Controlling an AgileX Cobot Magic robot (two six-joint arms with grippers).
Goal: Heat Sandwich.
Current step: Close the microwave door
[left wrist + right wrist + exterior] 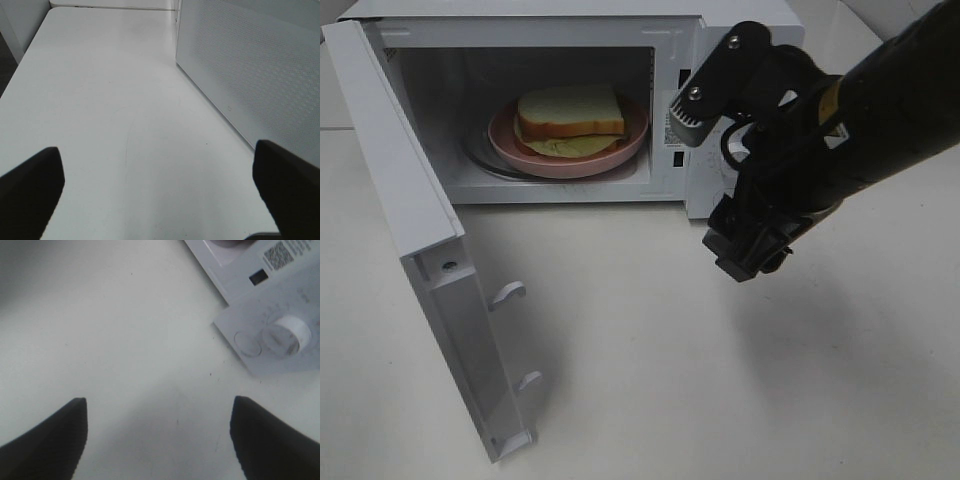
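The sandwich (570, 112) lies on a round pink plate (570, 162) inside the white microwave (520, 30). It is two thick slices of white bread with a pale yellow-green filling showing at the front edge. The microwave door (410, 190) stands swung wide open on the left side of the exterior high view, with its latch hooks pointing to the right.

The right gripper (748, 250) hangs in front of the microwave's control side, above the table and clear of the cavity. In the right wrist view its fingers are spread wide apart with nothing between them (159, 401), and the control panel (255, 320) with its white knob (290, 332) sits near.

The left gripper (156, 147) is out of the high view. Its wrist view shows it spread wide and empty over bare table, beside a perforated white panel (250, 65).
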